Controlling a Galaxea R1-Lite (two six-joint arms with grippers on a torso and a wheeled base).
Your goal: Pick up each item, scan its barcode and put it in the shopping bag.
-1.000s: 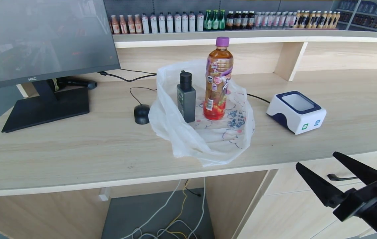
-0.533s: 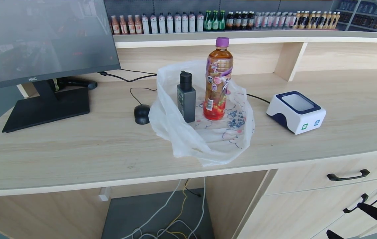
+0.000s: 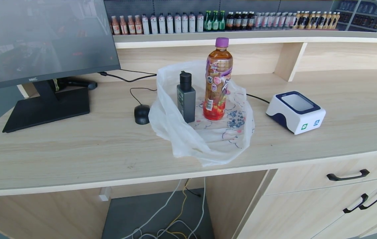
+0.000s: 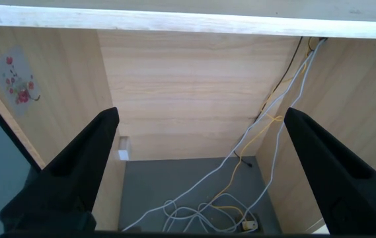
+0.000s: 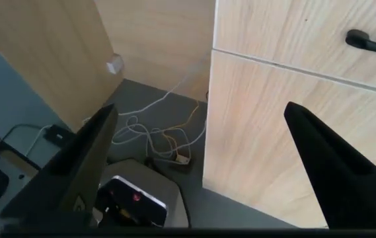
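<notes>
1. On the counter [image 3: 75, 149], the tea bottle [image 3: 218, 79] and the dark bottle [image 3: 186, 98] are standing upright, just beside each other, on the shopping bag [image 3: 208, 139]. The bag is lying spread open around them, and the scanner [image 3: 296, 112] is sitting apart on the robot's right.
2. Below the counter's edge, the left gripper [image 4: 201, 116] is hanging with its fingers spread wide and nothing between them. It is facing the knee space where loose cables [image 4: 240, 198] are trailing.
3. The right gripper [image 5: 201, 109] is likewise gaping and carrying nothing, low beside the drawer fronts and near a black drawer handle [image 5: 373, 43].
4. Judging from this, both items are looking bagged and the arms are parking, so the task is appearing all but finished.
5. Parking well is depending on keeping both arms low and clear of the counter lip, the handle and the cables, so that nothing is jolting the tall tea bottle, which is looking the easiest to topple.
6. The bag's sides are sagging low, so any further touch near it is calling for care.
</notes>
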